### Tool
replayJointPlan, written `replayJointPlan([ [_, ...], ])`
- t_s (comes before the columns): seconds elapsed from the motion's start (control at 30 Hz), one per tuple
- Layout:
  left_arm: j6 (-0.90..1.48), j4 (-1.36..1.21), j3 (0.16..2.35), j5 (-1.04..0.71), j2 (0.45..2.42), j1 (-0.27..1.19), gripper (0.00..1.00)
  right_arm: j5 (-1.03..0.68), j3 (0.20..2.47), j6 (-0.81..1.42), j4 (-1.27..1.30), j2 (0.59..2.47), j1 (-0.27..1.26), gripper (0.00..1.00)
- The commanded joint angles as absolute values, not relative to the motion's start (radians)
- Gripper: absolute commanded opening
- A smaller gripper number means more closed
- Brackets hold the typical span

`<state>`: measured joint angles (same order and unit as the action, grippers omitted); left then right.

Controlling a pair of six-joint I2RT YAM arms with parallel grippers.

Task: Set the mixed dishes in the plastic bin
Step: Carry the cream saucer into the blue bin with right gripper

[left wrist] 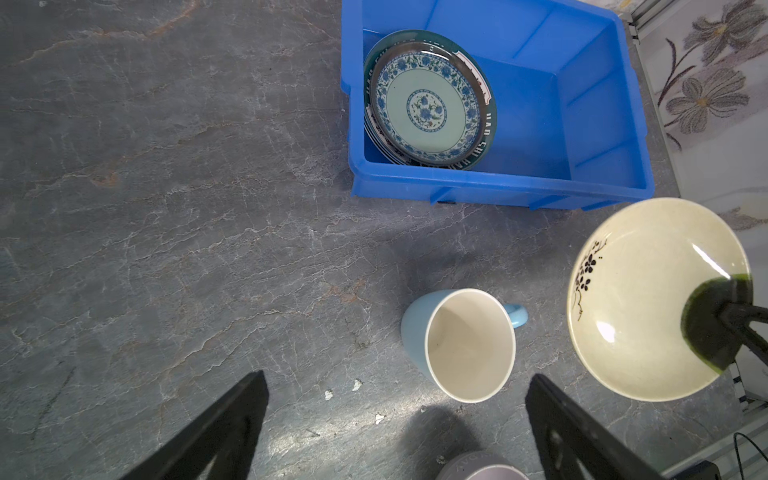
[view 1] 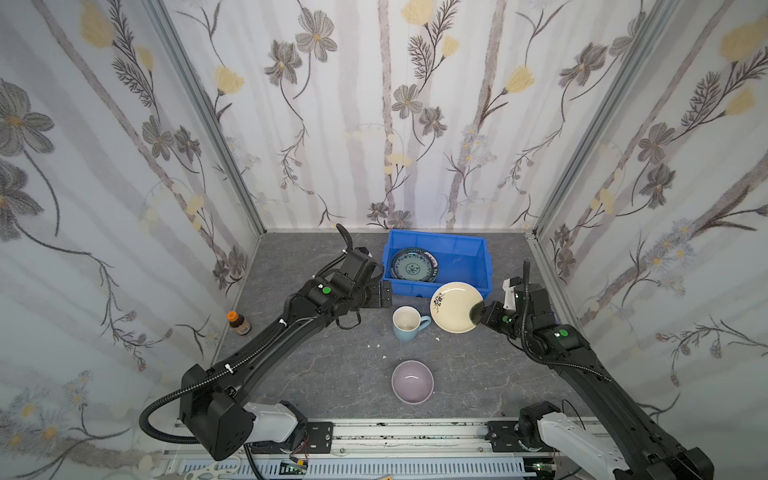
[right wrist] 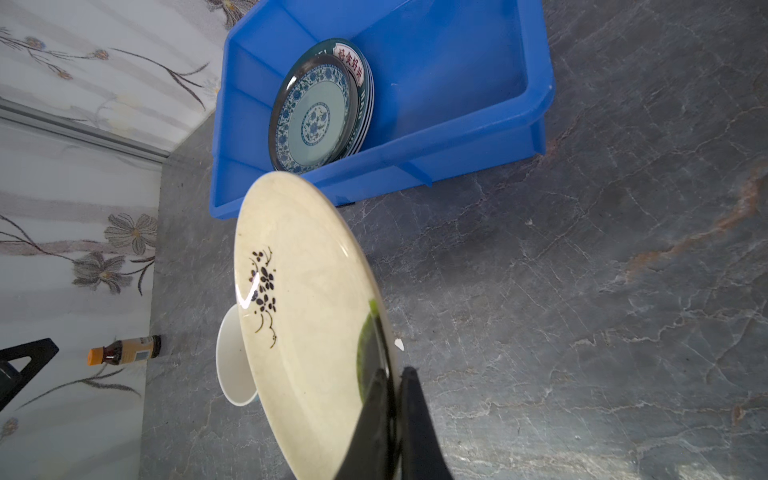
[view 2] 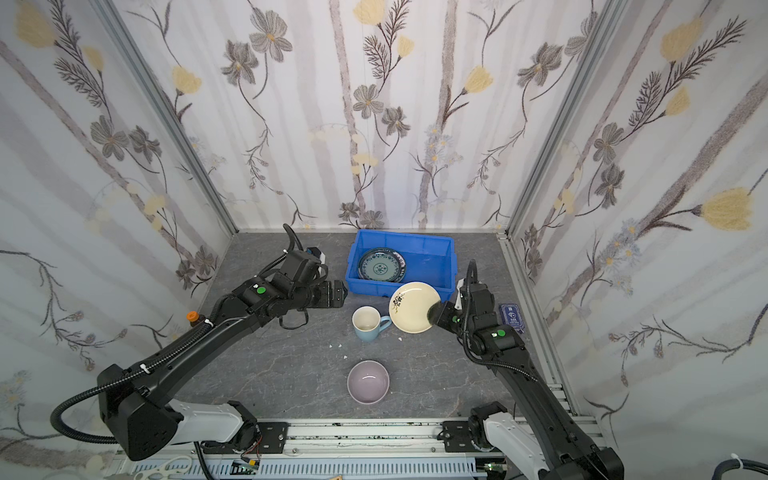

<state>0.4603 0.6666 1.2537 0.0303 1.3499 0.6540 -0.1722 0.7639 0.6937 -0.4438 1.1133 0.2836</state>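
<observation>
Holding the cream plate [view 1: 455, 305], flower mark [view 1: 438, 300] toward the mug [view 1: 407, 322], right fingers [right wrist: 419, 424] pinch; left fingers [left wrist: 232, 424] gape.

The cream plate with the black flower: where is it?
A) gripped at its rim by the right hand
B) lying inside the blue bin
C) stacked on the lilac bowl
A: the right hand is shut on the rim of the cream plate, outside the blue bin.

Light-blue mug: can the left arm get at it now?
Probably yes: the left gripper is open and empty, and the mug stands upright just ahead with only bare table between.
</observation>
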Motion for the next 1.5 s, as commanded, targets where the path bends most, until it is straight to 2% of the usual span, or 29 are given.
replayJointPlan([
  [0.0, 0.439, 0.682, 1.275, 0.054, 1.362, 0.648, 1.00, -0.188, 0.821, 0.685, -0.358, 1.169, 0.284, 0.01],
  [0.37, 0.420, 0.692, 1.292, 0.038, 1.379, 0.580, 1.00, -0.215, 1.050, 0.661, -0.226, 1.504, 0.284, 0.00],
  [0.8, 0.388, 0.707, 1.338, 0.001, 1.442, 0.468, 1.00, -0.293, 1.459, 0.643, -0.217, 2.001, 0.278, 0.00],
  [1.47, 0.377, 0.695, 1.368, -0.034, 1.541, 0.425, 1.00, -0.331, 1.706, 0.640, -0.249, 2.320, 0.267, 0.00],
])
